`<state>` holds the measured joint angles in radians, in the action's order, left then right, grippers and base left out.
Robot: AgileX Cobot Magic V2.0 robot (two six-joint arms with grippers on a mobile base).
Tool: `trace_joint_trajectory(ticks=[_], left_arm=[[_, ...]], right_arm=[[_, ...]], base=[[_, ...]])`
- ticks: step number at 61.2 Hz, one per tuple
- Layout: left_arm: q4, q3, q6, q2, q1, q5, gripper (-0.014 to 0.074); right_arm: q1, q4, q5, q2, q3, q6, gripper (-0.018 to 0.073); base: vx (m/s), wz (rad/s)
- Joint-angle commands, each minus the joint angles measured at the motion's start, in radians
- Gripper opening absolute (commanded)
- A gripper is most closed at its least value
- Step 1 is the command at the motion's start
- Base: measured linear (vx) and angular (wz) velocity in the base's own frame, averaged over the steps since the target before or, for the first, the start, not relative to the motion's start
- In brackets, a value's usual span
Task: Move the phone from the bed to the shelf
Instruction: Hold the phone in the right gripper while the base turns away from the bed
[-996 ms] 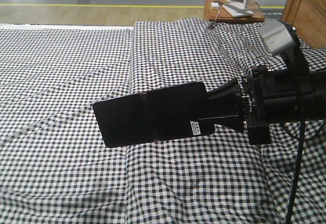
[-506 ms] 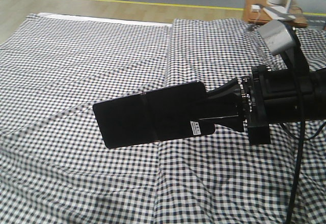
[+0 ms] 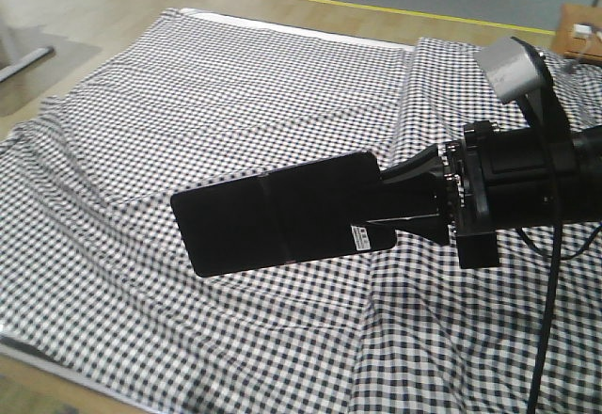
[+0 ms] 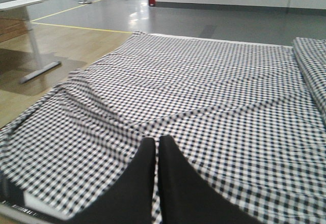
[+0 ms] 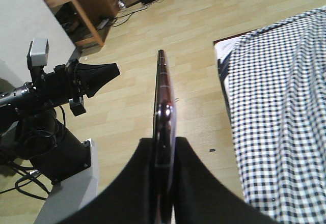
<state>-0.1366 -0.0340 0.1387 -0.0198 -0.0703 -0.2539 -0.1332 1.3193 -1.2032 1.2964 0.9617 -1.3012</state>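
The phone (image 3: 282,212) is off the bed (image 3: 188,94). It is held in the air at the middle of the front view, black face toward the camera, long side running left to right. The shelf is in none of the views, so most of the carry appears to lie ahead.

The main risk, as I judge it, is the grip. The right tool (image 3: 400,205) pinches only the right-hand end of the phone, near the white sticker (image 3: 360,237), and most of the slab juts out to the left unsupported. It is glossy, thin and creased across the middle, so it could pivot or slide out between the fingers if the arm swings or stops sharply. In the right wrist view the phone is edge-on, with bare wooden floor (image 5: 204,40) beyond it and the bed's edge off to the right. A drop past that edge would land hard. On arrival, the free end could also clip the shelf's frame.

The right tool is closed narrow on the phone, one finger on each flat face, shown at the bottom of the right wrist view. The left tool (image 4: 154,142) has its fingers pressed together with nothing between them. It hangs above the bed at the bottom centre of its own view, seemingly clear of the cover.
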Motion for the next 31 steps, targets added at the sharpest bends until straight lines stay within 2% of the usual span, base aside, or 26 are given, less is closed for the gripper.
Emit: trace_joint_trajectory(ticks=[1, 31], left_arm=[[-0.009, -0.003, -0.004, -0.005, 0.005, 0.065, 0.0001], [-0.009, -0.003, -0.004, -0.005, 0.005, 0.065, 0.0001]], right_arm=[[0.001, 0.101, -0.089, -0.030, 0.026, 0.001, -0.0004], [0.001, 0.101, -0.089, -0.030, 0.026, 0.001, -0.0004]], base=[[-0.08, 0.36], [-0.09, 0.35]])
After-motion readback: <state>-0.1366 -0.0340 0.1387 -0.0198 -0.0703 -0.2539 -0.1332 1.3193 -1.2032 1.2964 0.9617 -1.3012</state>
